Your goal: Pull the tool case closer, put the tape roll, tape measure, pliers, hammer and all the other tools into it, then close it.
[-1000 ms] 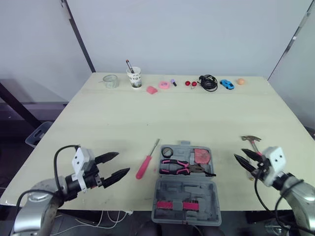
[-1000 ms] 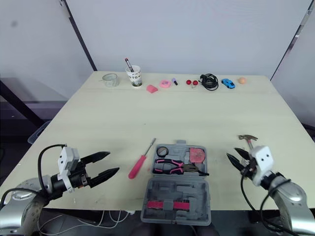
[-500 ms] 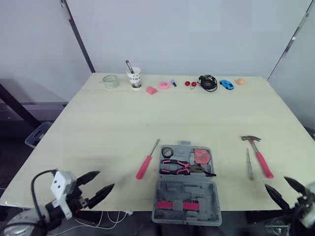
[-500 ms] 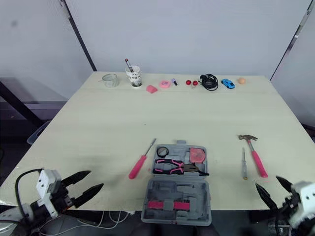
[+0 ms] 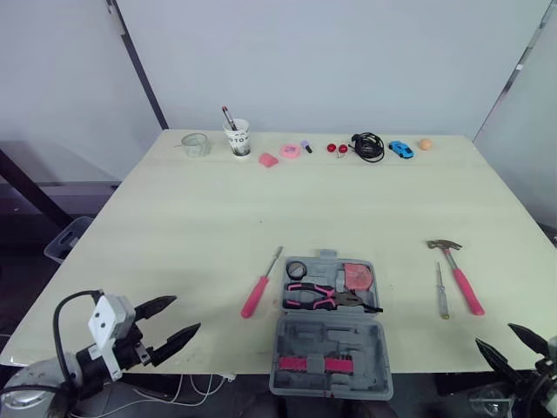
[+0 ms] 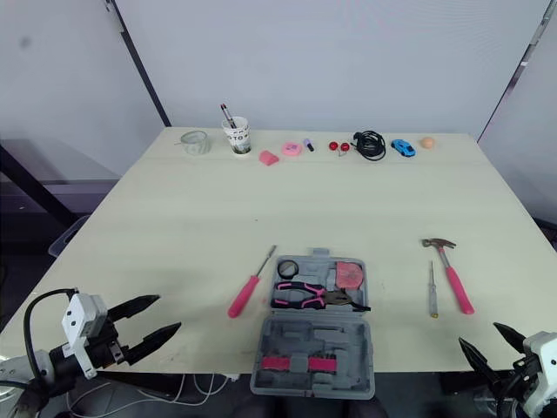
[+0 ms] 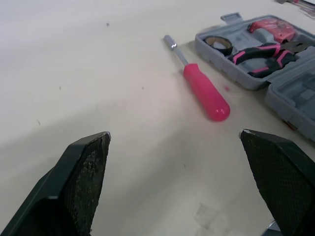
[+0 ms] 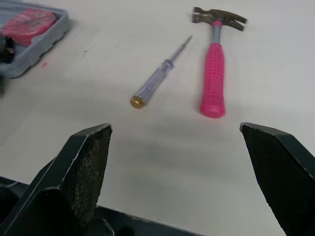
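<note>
One pale desk (image 5: 174, 218) carries a grey tool case (image 5: 326, 335) at its near edge, open with the lid toward the robot, apparently placed for loading. Left gripper (image 5: 186, 314) and right gripper (image 5: 493, 335) flank it, low, spread wide, empty. Loose items are a pink-handled hammer (image 5: 461, 277) to the right, a pink screwdriver (image 5: 258, 289) to the left and a slim clear screwdriver (image 5: 442, 292) beside the hammer. Stowed in the tray are pink-black pliers (image 5: 318, 296), a pink tape measure (image 5: 356, 277) and a black tape roll (image 5: 296, 268).
</note>
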{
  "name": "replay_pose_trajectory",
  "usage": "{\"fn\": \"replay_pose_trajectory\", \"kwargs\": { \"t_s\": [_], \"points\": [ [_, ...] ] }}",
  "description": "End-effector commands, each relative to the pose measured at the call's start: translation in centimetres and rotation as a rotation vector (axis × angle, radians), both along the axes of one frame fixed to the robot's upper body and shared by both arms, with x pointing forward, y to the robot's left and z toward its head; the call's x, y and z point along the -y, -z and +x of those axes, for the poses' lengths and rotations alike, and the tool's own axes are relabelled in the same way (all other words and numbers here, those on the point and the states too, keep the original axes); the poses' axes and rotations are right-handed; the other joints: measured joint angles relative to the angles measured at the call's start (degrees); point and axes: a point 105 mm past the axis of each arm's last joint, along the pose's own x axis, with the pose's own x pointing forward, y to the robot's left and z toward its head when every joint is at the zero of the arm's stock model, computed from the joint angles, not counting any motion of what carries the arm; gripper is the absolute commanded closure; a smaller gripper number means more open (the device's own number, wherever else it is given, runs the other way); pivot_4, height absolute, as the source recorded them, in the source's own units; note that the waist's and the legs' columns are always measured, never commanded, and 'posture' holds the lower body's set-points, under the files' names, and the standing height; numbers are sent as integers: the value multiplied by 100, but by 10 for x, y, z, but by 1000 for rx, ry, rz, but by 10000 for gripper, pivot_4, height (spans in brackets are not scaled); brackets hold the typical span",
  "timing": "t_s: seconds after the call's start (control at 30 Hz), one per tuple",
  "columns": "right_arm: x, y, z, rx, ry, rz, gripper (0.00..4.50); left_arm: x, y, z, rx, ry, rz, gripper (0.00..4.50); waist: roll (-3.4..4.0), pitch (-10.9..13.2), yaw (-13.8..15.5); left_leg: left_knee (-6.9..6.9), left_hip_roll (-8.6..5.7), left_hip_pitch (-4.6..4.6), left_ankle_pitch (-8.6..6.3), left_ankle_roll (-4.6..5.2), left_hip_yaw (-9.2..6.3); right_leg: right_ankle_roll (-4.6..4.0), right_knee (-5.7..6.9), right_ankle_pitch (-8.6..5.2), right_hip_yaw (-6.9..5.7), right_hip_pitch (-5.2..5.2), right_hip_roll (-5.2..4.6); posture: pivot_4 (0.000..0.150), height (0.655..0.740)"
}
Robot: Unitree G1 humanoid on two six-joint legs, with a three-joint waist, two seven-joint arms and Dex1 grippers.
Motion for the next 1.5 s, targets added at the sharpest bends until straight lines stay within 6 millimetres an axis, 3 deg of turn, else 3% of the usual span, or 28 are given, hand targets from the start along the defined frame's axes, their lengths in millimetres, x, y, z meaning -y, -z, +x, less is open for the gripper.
{"fn": "replay_pose_trajectory", "kwargs": {
  "t_s": [0.03, 0.3, 0.37, 0.57, 0.63, 0.93, 1.5],
  "points": [
    [-31, -20, 21, 22, -204, -9, 1197, 16, -11, 11, 14, 170, 66, 0, 2, 3, -2, 2, -1, -1, 1, 1, -1, 0, -1, 1, -2, 0, 29, 1500, 7400],
    [-74, -29, 50, -11, -454, -44, 1197, 48, -15, 25, -11, 417, 101, 0, 2, 4, 7, 2, -2, -8, 1, 2, -1, 1, -2, 1, -2, 4, 47, 1500, 7400],
    [-82, -29, 57, -18, -508, -68, 8977, 53, -14, 28, -25, 470, 118, 8003, 2, 4, 7, 4, -6, -7, 1, 2, -1, 2, -2, 2, -2, 5, 53, 1500, 7400],
    [-98, -18, 71, -75, -658, -161, 38424, 69, -5, 40, -75, 599, 134, 37029, 0, 5, 6, 8, -28, -9, 2, 3, 1, 4, 1, 2, -2, 6, 59, 1500, 7400],
    [-102, -12, 74, -103, -698, -187, 44870, 74, 0, 43, -96, 636, 155, 44068, -1, 8, 11, 12, -32, -11, 2, 3, 6, 4, 1, 2, -5, 10, 61, 1500, 7400],
    [-119, 11, 83, -179, -847, -326, 44870, 89, 22, 64, -194, 702, 288, 44068, -2, 9, 19, 17, -34, -14, 3, 4, 0, 19, 5, 10, -7, 14, 71, 1500, 7400],
    [-130, 27, 94, -200, -881, -385, 44870, 108, 44, 71, -221, 726, 338, 44068, -4, 8, -7, 20, -33, -14, 3, 4, -4, 26, 13, 14, -7, 14, 74, 1500, 7400]
  ]
}}
